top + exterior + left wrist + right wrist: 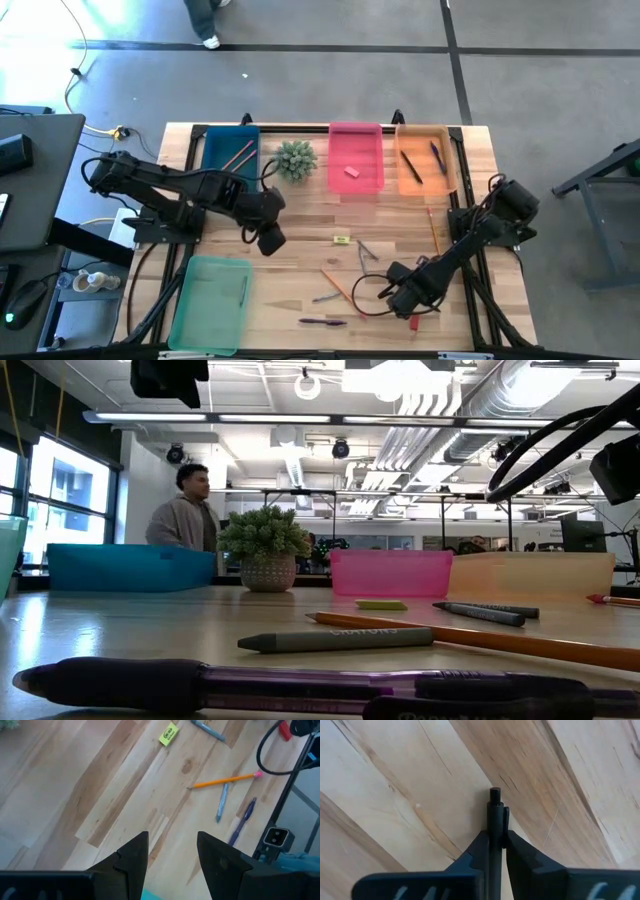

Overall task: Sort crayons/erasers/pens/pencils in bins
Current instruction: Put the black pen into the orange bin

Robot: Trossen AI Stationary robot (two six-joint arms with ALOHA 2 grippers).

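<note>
My right gripper [496,836] [388,290] is over the table's near right part, shut on a black pen [494,815]. My left gripper [172,837] [270,238] hovers open above bare wood, left of the yellow eraser [169,733] [342,240]. An orange pencil [335,284], grey crayons [366,250] and a purple pen [322,322] lie flat on the table. The blue bin [230,150] holds pencils, the pink bin [355,158] an eraser, the orange bin [425,160] two dark pens, and the green bin [212,300] a crayon. My right gripper pinches the black pen between its two fingers [481,847]. The pen lies along the fingers, and its clip end [494,796] sticks out past the fingertips toward the wood. Whether the pen is clear of the table, I cannot tell.
A potted plant [295,160] stands between the blue and pink bins. A second pencil [433,230] and a red eraser [412,322] lie near the right arm. A black cable [365,300] loops by the right gripper. A person [185,510] stands beyond the far edge.
</note>
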